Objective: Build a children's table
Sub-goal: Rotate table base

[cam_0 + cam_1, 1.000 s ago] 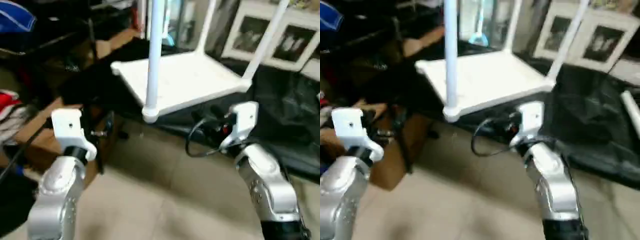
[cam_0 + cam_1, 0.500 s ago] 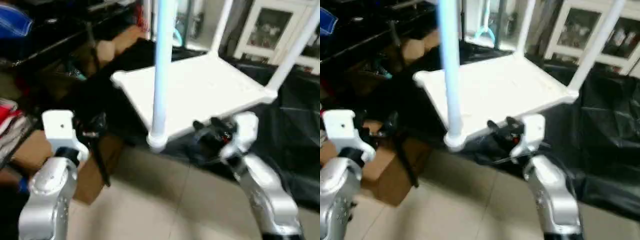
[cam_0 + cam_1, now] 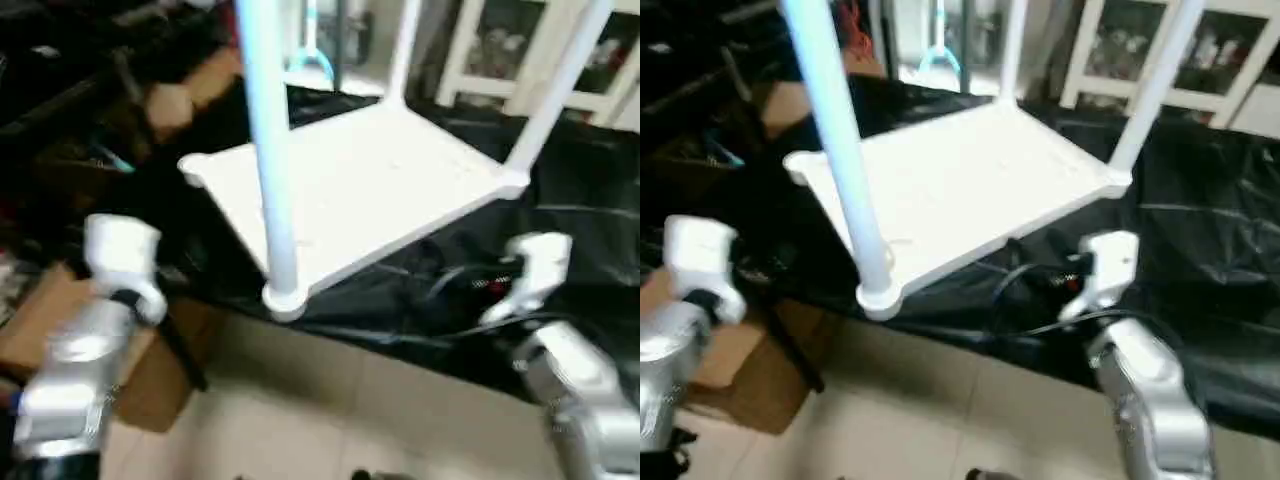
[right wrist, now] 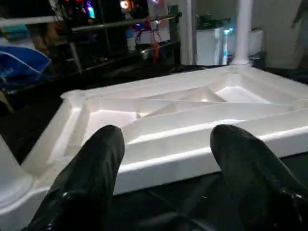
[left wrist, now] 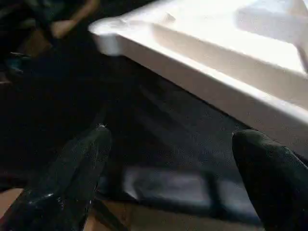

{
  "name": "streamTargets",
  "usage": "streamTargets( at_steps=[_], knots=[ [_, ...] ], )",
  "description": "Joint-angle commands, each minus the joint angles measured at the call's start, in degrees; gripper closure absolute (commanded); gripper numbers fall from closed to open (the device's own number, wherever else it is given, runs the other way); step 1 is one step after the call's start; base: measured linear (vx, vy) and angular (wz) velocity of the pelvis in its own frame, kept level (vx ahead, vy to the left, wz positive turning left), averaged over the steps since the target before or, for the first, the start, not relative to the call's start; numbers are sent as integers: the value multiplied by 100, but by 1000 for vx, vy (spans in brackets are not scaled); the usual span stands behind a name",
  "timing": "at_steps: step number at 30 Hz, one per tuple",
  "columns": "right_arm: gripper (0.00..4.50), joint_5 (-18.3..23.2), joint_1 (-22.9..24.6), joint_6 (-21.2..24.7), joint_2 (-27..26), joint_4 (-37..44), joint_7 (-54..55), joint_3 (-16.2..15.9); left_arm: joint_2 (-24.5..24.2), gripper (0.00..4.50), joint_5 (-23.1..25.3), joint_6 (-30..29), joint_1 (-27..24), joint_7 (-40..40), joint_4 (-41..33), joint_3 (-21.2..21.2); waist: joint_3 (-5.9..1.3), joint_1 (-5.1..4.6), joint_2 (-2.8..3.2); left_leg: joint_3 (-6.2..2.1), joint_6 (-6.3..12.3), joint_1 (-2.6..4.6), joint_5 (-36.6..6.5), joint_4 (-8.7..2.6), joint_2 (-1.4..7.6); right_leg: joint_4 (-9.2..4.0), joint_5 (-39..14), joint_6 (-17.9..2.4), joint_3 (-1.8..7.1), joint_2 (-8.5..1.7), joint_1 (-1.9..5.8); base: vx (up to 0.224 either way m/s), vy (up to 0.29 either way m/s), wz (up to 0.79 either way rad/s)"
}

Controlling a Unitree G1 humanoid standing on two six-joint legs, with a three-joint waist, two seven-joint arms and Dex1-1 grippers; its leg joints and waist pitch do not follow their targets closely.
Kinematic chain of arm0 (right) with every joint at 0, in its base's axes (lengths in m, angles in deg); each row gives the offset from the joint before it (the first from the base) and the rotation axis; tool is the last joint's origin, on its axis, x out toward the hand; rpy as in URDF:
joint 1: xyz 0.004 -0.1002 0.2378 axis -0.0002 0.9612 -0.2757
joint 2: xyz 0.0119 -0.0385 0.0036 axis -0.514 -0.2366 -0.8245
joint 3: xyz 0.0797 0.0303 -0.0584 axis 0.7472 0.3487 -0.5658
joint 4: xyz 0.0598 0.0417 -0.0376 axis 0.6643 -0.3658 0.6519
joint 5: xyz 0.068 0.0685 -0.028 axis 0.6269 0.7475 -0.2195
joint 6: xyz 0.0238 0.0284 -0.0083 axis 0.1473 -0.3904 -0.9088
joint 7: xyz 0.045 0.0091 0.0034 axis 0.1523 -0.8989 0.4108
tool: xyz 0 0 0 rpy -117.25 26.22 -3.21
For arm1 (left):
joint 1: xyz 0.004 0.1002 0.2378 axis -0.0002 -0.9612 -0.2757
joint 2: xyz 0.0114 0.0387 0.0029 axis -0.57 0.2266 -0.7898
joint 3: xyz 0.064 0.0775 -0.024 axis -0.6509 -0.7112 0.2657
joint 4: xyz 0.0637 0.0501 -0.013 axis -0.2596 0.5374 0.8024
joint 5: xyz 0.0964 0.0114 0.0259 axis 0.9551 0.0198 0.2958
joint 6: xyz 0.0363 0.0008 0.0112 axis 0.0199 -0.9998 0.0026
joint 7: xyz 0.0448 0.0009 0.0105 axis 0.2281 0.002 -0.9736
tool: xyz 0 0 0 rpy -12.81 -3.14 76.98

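- Lower left: the left gripper point(image 5: 168, 168) is held spread and empty.
- Centre: the tabletop point(image 3: 370, 190) is laid underside-up; three legs point(image 3: 262, 130) are seated, one socket apparently left unfilled.
- Lower right: the right gripper point(image 4: 166, 168) is held spread, empty.

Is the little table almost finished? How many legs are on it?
Nearly. The tabletop lies upside down on black sheeting, and three legs stand in corner sockets: the near leg, the right leg and the far leg. The left corner socket has no leg yet. Both the left gripper and the right gripper are open and holding nothing.
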Motion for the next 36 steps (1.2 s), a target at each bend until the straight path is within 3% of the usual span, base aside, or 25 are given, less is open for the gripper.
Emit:
streamTargets(
  at_steps=[1, 2, 3, 4, 5, 6, 7, 8, 9, 10, 11, 12, 14, 15, 17, 19, 23, 25, 28, 29, 30, 31, 34, 36],
  knots=[
    [126, 19, -225, 69, 26, -39, 30, 77, -39, 6, 21, -173, 348, 114, 256, -253, -201, -179, 32, -85, 306, 163, -2126, -358, 88, -955, -5096, 782, -188, -366, 125, -56, 45, -9],
    [126, 19, -281, 98, 48, -41, 40, 70, -24, 6, 52, -224, 444, 144, 325, -328, -181, -189, 169, -315, 245, -9, -2979, -713, 466, -553, -3998, 679, -201, -330, 429, -27, 44, -19],
    [126, 12, -302, 111, 66, -39, 43, 64, -16, 6, 79, -245, 487, 163, 351, -365, -181, -136, 250, -485, 213, -156, -3639, -1046, 772, 207, -2843, 382, -14, -333, 669, -27, 44, -19],
    [126, 85, -326, 146, 68, -10, 12, 73, 11, 6, 68, -271, 577, 272, 398, -460, -167, -61, 173, -400, 213, 19, -3881, -1136, 776, 411, -1140, -5, 241, -312, 332, 0, 0, 0],
    [126, 167, -347, 161, 88, -1, -17, 75, 38, 6, 78, -318, 720, 438, 486, -637, -250, -163, -135, -240, 123, 117, -3188, -715, 298, -75, -2108, -157, 448, -505, 237, 0, 0, 0],
    [126, 139, -355, 147, 102, -17, -14, 55, 37, 6, 94, -342, 794, 559, 532, -765, -257, -72, -126, -131, 21, -128, -1924, -489, 69, -322, -4132, 78, 535, -722, 309, 0, 0, 0],
    [126, 111, -357, 134, 119, -26, -21, 38, 55, 6, 88, -351, 854, 669, 550, -869, -285, -35, -143, -117, 93, -110, -1437, -395, 57, -404, -4711, 257, 575, -770, 260, 0, 0, 0],
    [126, 103, -357, 130, 124, -23, -29, 31, 80, 6, 77, -359, 888, 711, 561, -911, -363, 11, -180, -122, 210, -176, -724, -413, 82, -360, -4574, 304, 588, -716, 282, 0, 0, 0],
    [126, 84, -356, 119, 143, -8, -59, 16, 149, 6, 49, -409, 983, 841, 583, -1044, -426, 35, -153, -121, 288, -237, -179, -461, 158, -219, -3484, 79, 556, -597, 295, 0, 0, 0],
    [126, 83, -356, 118, 144, -7, -60, 16, 152, 6, 48, -412, 987, 846, 584, -1050, -426, 35, -153, -121, 288, -237, -179, -461, 158, -219, -3484, 79, 556, -597, 295, 0, 0, 0],
    [126, 79, -366, 114, 202, 8, -85, 32, 144, 6, 15, -708, 1065, 1153, 549, -1434, -470, 63, -70, -96, 441, -227, 90, -466, 224, -77, -2064, -400, 525, -489, 262, 0, 0, 0],
    [126, 82, -381, 122, 210, 0, -75, 65, 117, 6, -9, -838, 1086, 1323, 544, -1637, -459, 78, -37, -69, 480, -191, -56, -472, 245, -48, -1679, -661, 528, -447, 226, 0, 0, 0],
    [126, 68, -398, 122, 220, -10, -59, 103, 133, 6, -43, -974, 1125, 1588, 550, -1981, -441, 87, -39, -39, 516, -178, -271, -495, 256, -45, -1513, -907, 523, -445, 248, 0, 0, 0],
    [126, 69, -402, 124, 229, -11, -55, 109, 151, 6, -46, -1007, 1156, 1673, 569, -2095, -434, 99, -60, -10, 525, -169, -384, -497, 257, -60, -1593, -937, 537, -447, 252, 0, 0, 0],
    [126, 76, -408, 129, 243, 6, -32, 126, 316, 6, -42, -1003, 1267, 1754, 658, -2284, -434, 105, -47, 18, 518, -168, -408, -501, 269, -59, -1624, -938, 561, -442, 259, 0, 0, 0],
    [126, 84, -395, 108, 271, 34, 20, 157, 862, 6, -54, -820, 1632, 1782, 1080, -2435, -449, 162, -33, 76, 501, -63, -489, -480, 269, -89, -1637, -963, 593, -437, 205, 0, 0, 0],
    [126, 77, -379, 88, 250, 55, 95, 202, 1681, 6, -74, -348, 2244, 1515, 1983, -2266, -411, 226, -104, 184, 462, -6, -849, -480, 244, -209, -2254, -788, 645, -399, 132, -13, 22, 21],
    [126, 54, -375, 51, 229, 66, 151, 229, 2164, 6, -96, 109, 2654, 1243, 2633, -2119, -426, 238, -120, 162, 446, -103, -799, -508, 239, -186, -2338, -622, 667, -396, 197, -17, 13, 10],
    [126, -39, -392, -71, 167, 83, 392, 353, 2988, 6, -404, 1358, 3370, 614, 3702, -1467, -482, 221, -120, 116, 517, -136, -668, -513, 259, -178, -2064, -603, 647, -432, 261, 0, 0, 0],
    [126, -65, -408, -127, 170, 83, 459, 416, 3065, 6, -486, 1540, 3502, 448, 3797, -1284, -505, 225, -91, 109, 561, -142, -575, -502, 269, -154, -1791, -706, 652, -452, 267, 0, 0, 0],
    [126, -82, -418, -166, 173, 83, 502, 458, 3107, 6, -530, 1651, 3587, 339, 3853, -1165, -494, 225, -117, 111, 610, -160, -572, -504, 259, -163, -1744, -737, 649, -452, 260, 0, 0, 0],
    [126, -132, -441, -281, 178, 81, 599, 564, 3084, 6, -599, 1709, 3637, 331, 3789, -1056, -481, 158, -151, 111, 660, -228, -633, -514, 242, -141, -1760, -756, 636, -447, 300, 0, 0, 0],
    [126, -175, -514, -503, 179, 54, 831, 854, 2950, 6, -678, 1821, 3635, 458, 3613, -847, -496, 106, -173, 149, 790, -209, -548, -466, 220, -179, -1933, -748, 633, -452, 259, 0, 0, 0],
    [126, -148, -580, -598, 185, 9, 940, 1041, 2783, 6, -639, 1858, 3536, 493, 3457, -788, -512, 104, -152, 141, 840, -215, -407, -463, 233, -148, -1869, -754, 627, -443, 259, 0, 0, 0]
  ],
)
